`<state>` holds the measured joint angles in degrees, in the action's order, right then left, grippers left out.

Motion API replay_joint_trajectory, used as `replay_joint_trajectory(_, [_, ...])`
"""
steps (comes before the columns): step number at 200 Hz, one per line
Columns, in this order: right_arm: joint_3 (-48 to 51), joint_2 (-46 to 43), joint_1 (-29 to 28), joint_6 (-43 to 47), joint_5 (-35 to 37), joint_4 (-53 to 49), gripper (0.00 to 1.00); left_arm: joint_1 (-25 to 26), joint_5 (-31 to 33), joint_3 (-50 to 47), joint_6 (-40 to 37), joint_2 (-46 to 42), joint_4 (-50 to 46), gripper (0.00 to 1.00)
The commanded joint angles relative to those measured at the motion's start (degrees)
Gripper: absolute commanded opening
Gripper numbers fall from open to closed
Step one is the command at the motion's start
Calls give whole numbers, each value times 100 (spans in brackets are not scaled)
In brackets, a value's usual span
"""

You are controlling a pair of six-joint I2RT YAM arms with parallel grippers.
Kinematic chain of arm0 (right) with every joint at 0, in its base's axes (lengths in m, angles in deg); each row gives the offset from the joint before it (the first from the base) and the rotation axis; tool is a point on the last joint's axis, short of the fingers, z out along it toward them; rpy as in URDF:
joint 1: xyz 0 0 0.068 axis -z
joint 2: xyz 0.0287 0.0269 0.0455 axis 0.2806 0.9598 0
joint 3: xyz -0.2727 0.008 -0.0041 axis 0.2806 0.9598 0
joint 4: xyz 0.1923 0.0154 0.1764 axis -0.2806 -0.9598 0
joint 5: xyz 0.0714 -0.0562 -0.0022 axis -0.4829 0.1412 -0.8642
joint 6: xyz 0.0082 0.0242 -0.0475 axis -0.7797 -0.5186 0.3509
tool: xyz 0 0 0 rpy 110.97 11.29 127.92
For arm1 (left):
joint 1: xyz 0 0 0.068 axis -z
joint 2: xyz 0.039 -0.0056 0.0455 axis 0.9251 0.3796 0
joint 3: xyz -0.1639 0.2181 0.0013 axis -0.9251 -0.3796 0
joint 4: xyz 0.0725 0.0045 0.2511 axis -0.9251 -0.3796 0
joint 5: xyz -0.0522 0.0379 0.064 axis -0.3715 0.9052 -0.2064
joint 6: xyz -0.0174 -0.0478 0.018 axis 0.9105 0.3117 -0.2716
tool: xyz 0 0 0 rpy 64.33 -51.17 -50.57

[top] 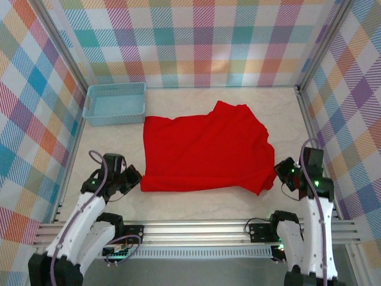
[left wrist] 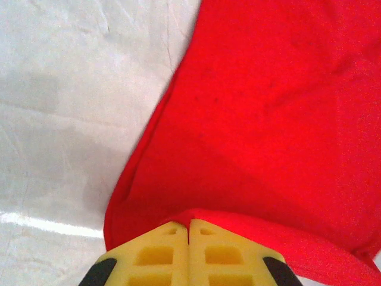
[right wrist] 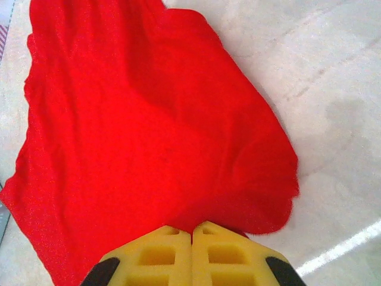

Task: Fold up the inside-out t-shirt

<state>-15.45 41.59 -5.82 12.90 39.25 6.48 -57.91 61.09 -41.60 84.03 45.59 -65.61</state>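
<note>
Since both arms sat at the near edge of the inside-out t-shirt (top: 205, 152), the fold turned on how the cloth lay from each hand. The left gripper (top: 136, 178) met the shirt's near-left corner and the right gripper (top: 278, 171) met its near-right edge. The red cloth stretched between them, its longer side running from one to the other, and spread away ahead of both sets of fingertips across the pale table (top: 196, 205). Neither arm was nearer; each had its own end. In both wrist views the yellow pads were pressed together with no gap, and the hem bunched right into their tips, so each looked to be pinching a thin bit of cloth. Ahead of the left gripper and off to its left stood a light blue basket (top: 113, 119), just beside the shirt's far-left corner, with nothing seen inside it. No white tag could be made out.
</note>
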Motion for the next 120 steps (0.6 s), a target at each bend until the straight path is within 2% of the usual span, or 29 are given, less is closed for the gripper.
replay_joint_trajectory(1, [-269,592,20,213,-99,912,0,41,415,403,-191,599,606,0])
replay_joint_trajectory(66, [-956,2417,-38,318,20,1943,0,40,935,1346,-462,2483,1139,0])
replay_joint_trajectory(120, [-1775,3789,-456,500,72,2252,0,34,1198,1839,-535,3502,1286,0])
